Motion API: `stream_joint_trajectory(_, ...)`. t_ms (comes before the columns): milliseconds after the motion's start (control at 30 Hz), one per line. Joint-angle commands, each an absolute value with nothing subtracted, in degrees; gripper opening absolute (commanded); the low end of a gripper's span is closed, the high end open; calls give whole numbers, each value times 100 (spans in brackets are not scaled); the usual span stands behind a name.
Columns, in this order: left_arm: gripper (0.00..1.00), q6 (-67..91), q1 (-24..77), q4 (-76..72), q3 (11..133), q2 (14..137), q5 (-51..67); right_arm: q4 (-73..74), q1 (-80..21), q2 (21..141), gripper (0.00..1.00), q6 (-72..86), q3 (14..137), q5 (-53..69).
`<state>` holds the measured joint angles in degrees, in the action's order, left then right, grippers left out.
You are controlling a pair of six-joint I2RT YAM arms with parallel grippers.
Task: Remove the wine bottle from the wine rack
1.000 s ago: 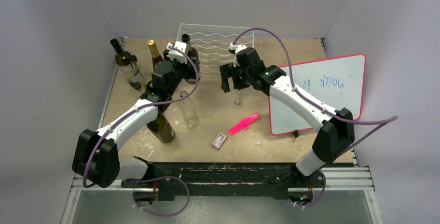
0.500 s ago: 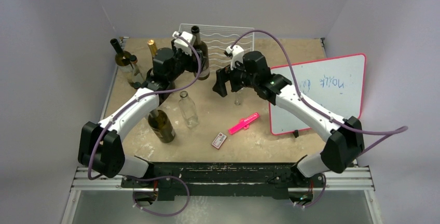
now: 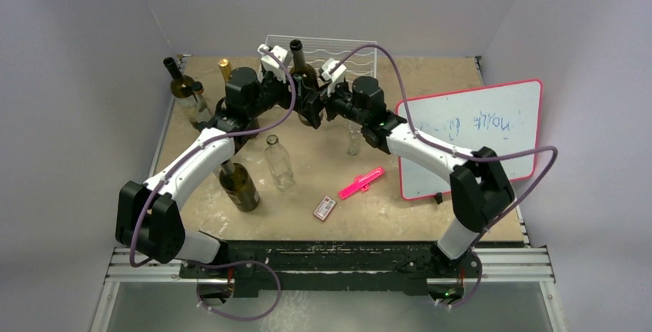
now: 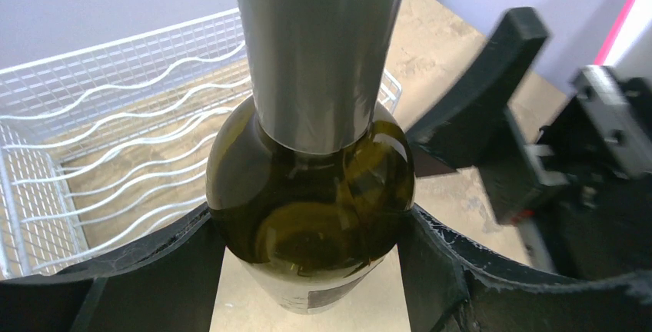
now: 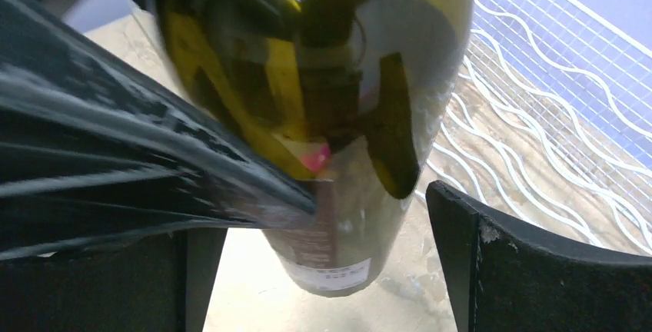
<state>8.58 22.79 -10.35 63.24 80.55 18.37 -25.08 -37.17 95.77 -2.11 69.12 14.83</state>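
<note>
Clearing the wine rack point(image 4: 100, 71): the wine bottle point(image 3: 296, 54) looks free of the cradles, with the set-down left to do.
Seen from overhead, the bottle is held upright at 12 o'clock above the table, just in front of the rack, with the left gripper point(image 4: 307, 270) at its 8 o'clock and the right gripper point(image 5: 338, 270) at its 4 o'clock. The left wrist view adds what the overhead hides: both left fingers press the green glass below the shoulder, pinching the bottle, and the rack's wavy rows sit empty at 10 o'clock. The right wrist view shows its jaws spread around the lower body, the 3 o'clock finger apart from the glass and the other too blurred to judge. The base does not touch the table.
</note>
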Motion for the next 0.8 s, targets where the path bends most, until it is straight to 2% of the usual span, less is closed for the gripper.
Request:
stream_joint_trajectory(0,0,983,2290,-1453,6673,7644,2322,-4037,-3703,9868,96,-467,6865,1167)
stream_joint_trajectory(100,0,971,2287,-1373,6659,7597,2319,-4511,-3700,10149,91,-458,6822,1182)
stream_joint_trajectory(167,0,901,2286,-1215,6704,7578,2227,-4844,-3701,10290,75,-488,6755,1267)
stream_joint_trajectory(233,6,846,2283,-1007,6784,7568,2081,-5342,-3702,10353,62,-422,6566,1438)
stream_joint_trajectory(267,7,829,2285,-965,6798,7572,2078,-5573,-3708,10391,59,-426,6497,1564)
stream_joint_trajectory(300,8,842,2280,-961,6802,7584,2114,-5758,-3708,10442,61,-435,6467,1682)
stream_joint_trajectory(433,9,946,2278,-974,6812,7647,2189,-6055,-3701,10750,92,-426,6635,1842)
stream_joint_trajectory(467,9,949,2277,-957,6799,7648,2178,-6078,-3706,10828,95,-388,6702,1909)
stream_joint_trajectory(567,8,878,2281,-837,6809,7662,2126,-6087,-3707,11021,93,-323,6901,1938)
stream_joint_trajectory(633,9,842,2279,-710,6849,7672,2085,-6180,-3701,11122,87,-304,7002,1978)
stream_joint_trajectory(667,13,811,2280,-638,6881,7673,2051,-6194,-3701,11180,81,-293,7069,2018)
stream_joint_trajectory(767,36,798,2280,-336,7013,7645,1777,-6323,-3692,11325,53,-285,7167,2013)
